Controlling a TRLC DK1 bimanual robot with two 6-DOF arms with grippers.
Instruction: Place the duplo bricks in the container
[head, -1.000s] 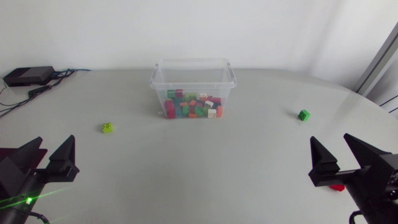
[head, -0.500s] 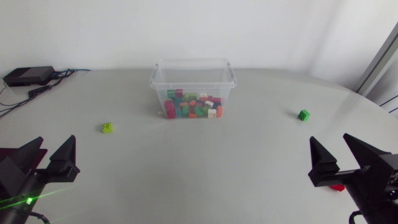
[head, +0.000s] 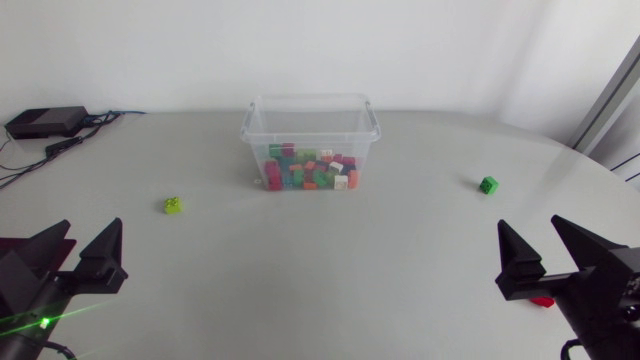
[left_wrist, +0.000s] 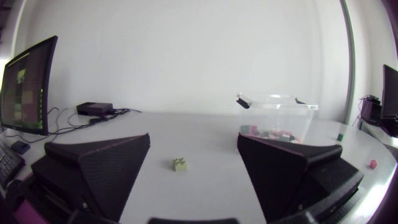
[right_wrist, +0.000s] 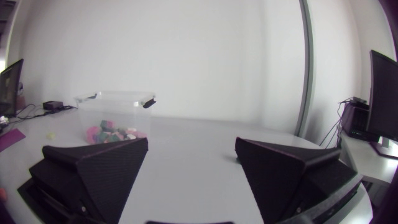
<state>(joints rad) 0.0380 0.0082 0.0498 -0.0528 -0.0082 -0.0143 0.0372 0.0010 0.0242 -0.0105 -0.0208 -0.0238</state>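
A clear plastic container (head: 312, 102) stands at the table's far middle with several coloured duplo bricks in it. A lime brick (head: 173, 205) lies to its left on the table and a green brick (head: 488, 184) to its right. A red brick (head: 542, 300) peeks out under my right arm. My left gripper (head: 90, 228) is open at the near left, my right gripper (head: 530, 224) open at the near right; both hold nothing. In the left wrist view the lime brick (left_wrist: 180, 164) lies ahead between the open fingers of the gripper (left_wrist: 194, 137), the container (left_wrist: 277, 98) further off.
A black box (head: 45, 121) with cables sits at the far left corner. The table's rounded edge runs behind the green brick on the right. In the right wrist view the container (right_wrist: 115, 95) stands ahead, off to the side of the open gripper (right_wrist: 191, 140).
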